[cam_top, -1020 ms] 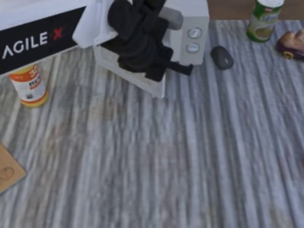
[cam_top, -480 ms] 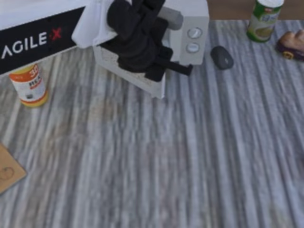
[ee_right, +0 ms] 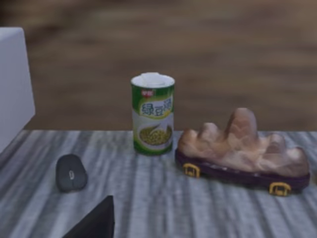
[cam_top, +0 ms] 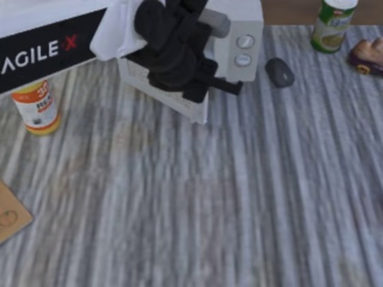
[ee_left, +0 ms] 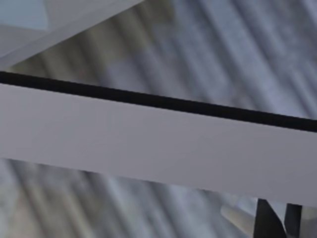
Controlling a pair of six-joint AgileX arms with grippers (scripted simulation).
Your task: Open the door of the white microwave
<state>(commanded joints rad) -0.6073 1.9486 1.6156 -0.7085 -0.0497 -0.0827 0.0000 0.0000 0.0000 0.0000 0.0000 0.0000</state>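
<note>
The white microwave (cam_top: 239, 21) stands at the table's back edge, its two silver knobs (cam_top: 244, 50) facing front. Its door (cam_top: 179, 104) is swung out at an angle, hinged at the left. My left arm reaches over the door, and my left gripper (cam_top: 206, 89) is shut behind the door, on its inner side. The left wrist view is filled by the door's white edge (ee_left: 158, 144), with the left gripper's dark fingers (ee_left: 265, 220) close together at the frame's edge. My right gripper is out of the top view; only one dark fingertip (ee_right: 96, 223) shows, off to the side.
An orange can sits left of the microwave. A dark mouse (cam_top: 279, 72), a green can (cam_top: 332, 24) and a rock ornament (cam_top: 368, 57) lie at the back right. A wooden board (cam_top: 9, 218) lies at the left edge.
The left arm has shifted very slightly to the left over the door. The door's angle has hardly changed.
</note>
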